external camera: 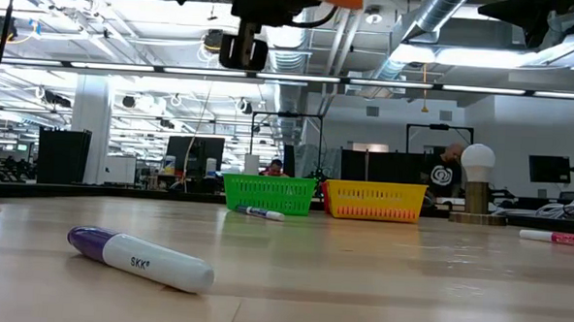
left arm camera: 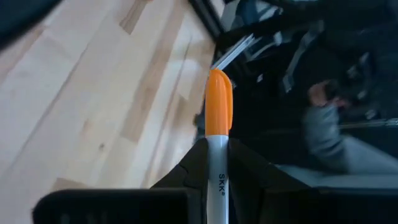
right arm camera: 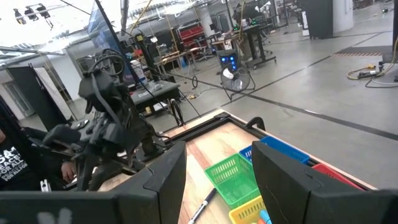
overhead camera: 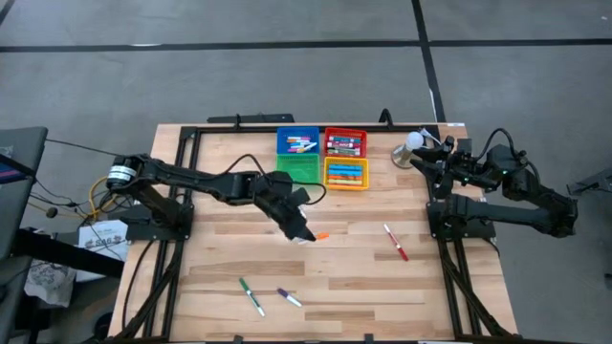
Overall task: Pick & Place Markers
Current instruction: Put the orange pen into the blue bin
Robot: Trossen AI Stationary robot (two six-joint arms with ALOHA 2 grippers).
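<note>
A: Marker (left arm camera: 218, 124), white barrel with a smooth orange cap, is pinched between the dark fingers of the left gripper (overhead camera: 304, 235), held off the table over its middle.

B: And the right gripper (right arm camera: 217, 180)?

A: Its fingers stand apart with nothing between them, parked by the table's right edge near a white bulb-shaped object (overhead camera: 412, 143).

B: The surface?

A: Pale wood planks, butcher-block style (overhead camera: 354, 287). Four square mesh-walled plastic bins sit at the far edge: blue (overhead camera: 297, 141), red (overhead camera: 344, 142), green (overhead camera: 299, 168), yellow (overhead camera: 346, 173).

B: Other markers?

A: A purple-capped one (external camera: 139, 258), a green-capped one (overhead camera: 251, 297) and a red one (overhead camera: 395, 242) lie loose on the wood. The low view shows another (external camera: 260, 213) lying before the green bin, plus an industrial room with ceiling ducts behind.
</note>
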